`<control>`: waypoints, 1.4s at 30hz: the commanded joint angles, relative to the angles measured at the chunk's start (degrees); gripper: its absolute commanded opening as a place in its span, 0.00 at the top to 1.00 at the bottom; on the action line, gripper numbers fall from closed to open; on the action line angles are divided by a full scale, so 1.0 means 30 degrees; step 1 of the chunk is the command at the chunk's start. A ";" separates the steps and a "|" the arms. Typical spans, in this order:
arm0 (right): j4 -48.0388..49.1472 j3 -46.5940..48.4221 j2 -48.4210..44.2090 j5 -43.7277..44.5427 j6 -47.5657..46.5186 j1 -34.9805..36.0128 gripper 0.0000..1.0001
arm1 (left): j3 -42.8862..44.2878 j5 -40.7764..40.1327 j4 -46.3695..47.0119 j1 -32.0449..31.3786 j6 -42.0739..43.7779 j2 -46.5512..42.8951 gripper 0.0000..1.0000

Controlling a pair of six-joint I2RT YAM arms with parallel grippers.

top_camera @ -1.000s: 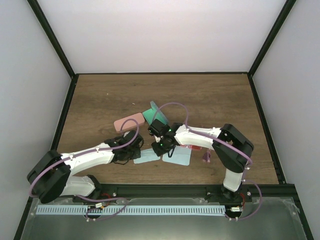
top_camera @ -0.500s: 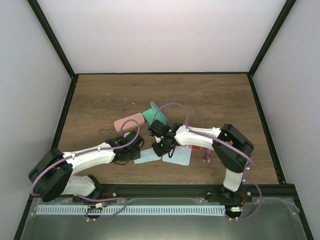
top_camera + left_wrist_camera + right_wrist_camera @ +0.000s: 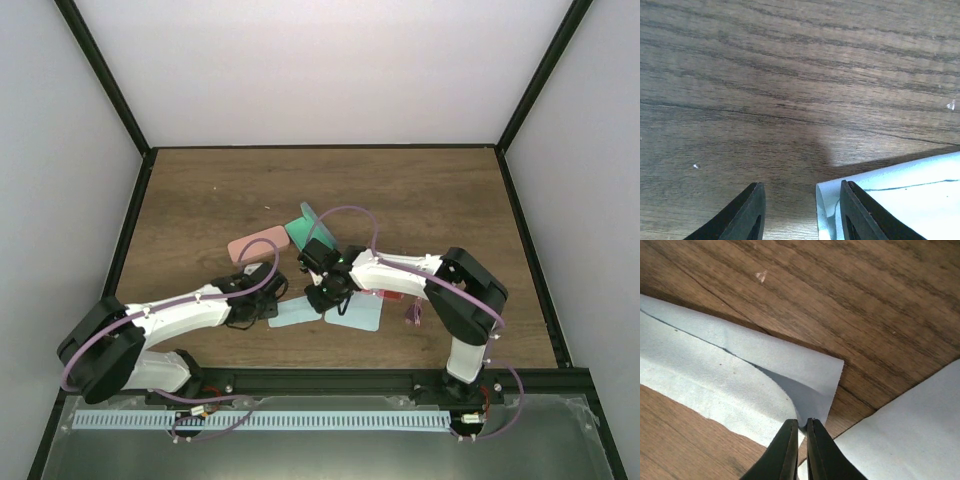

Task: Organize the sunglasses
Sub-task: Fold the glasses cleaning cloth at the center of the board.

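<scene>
Two pairs of sunglasses lie right of centre in the overhead view: the red pair (image 3: 388, 297), partly under the right arm, and the purple pair (image 3: 412, 315) just lower right of it. Upper left of them sit two cases, the pink case (image 3: 252, 246) and the teal case (image 3: 300, 225). Of two pale blue cloths at lower centre, the left cloth (image 3: 290, 316) is pinched at a raised fold by the right gripper (image 3: 801, 440), while the left gripper (image 3: 800, 207) stands with jaws apart at its edge; the right cloth (image 3: 358, 315) lies flat.
</scene>
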 commanded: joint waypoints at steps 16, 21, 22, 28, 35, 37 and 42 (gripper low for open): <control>0.0183 -0.0199 -0.0794 -0.1603 -0.0692 0.0063 0.99 | 0.0567 -0.1043 -0.0307 0.0053 -0.0640 -0.0782 0.52; 0.0126 -0.0636 -0.0943 -0.1050 -0.0765 0.0055 0.89 | 0.0899 -0.0989 -0.0112 0.0046 -0.0480 -0.0454 0.50; 0.0134 -0.0621 -0.0941 -0.1078 -0.0781 0.0047 0.89 | 0.1000 -0.1030 -0.0071 0.0046 -0.0455 -0.0368 0.50; 0.0164 -0.0586 -0.0931 -0.1261 -0.0817 0.0043 0.88 | 0.1551 -0.1092 -0.0061 0.0046 -0.0219 0.0291 0.50; -0.0107 -0.0397 -0.1497 -0.0923 -0.0932 0.0061 0.80 | 0.1761 -0.1081 0.0100 0.0047 -0.0001 0.0605 0.49; -0.0152 -0.0452 -0.1695 -0.0847 -0.0955 0.0023 0.80 | 0.1880 -0.1031 0.0148 0.0047 0.0130 0.0814 0.49; -0.0046 -0.0487 -0.2099 -0.0581 -0.0946 0.0031 0.69 | 0.2074 -0.0827 0.0324 0.0057 0.0405 0.1175 0.50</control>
